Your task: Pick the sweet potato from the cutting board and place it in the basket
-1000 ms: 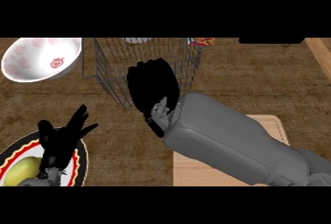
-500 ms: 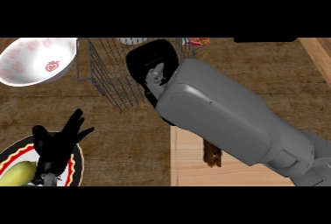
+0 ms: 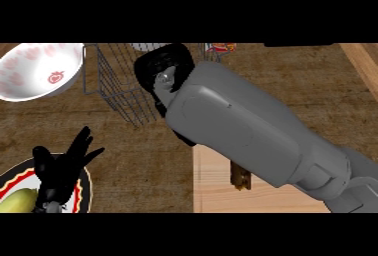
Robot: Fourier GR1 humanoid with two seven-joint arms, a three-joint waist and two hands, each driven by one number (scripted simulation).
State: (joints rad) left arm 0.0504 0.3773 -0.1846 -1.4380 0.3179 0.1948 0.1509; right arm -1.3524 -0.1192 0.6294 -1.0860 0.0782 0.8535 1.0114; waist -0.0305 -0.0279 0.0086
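Since a second ago our right arm has pushed further forward and up the view; the right hand (image 3: 166, 70) now sits over the wire basket (image 3: 111, 87) at the top, with the grey forearm covering most of the middle. We cannot tell whether its fingers are curled or holding anything. A brown sweet potato (image 3: 241, 180) shows on the cutting board (image 3: 221, 195), poking out just under the forearm, so it is not in the basket. Our left hand (image 3: 63, 167) rests at lower left, fingers spread and released, over a plate (image 3: 85, 192) with a yellowish fruit (image 3: 15, 200). White patterned bowl (image 3: 37, 67) sits upper left on the counter (image 3: 140, 165).
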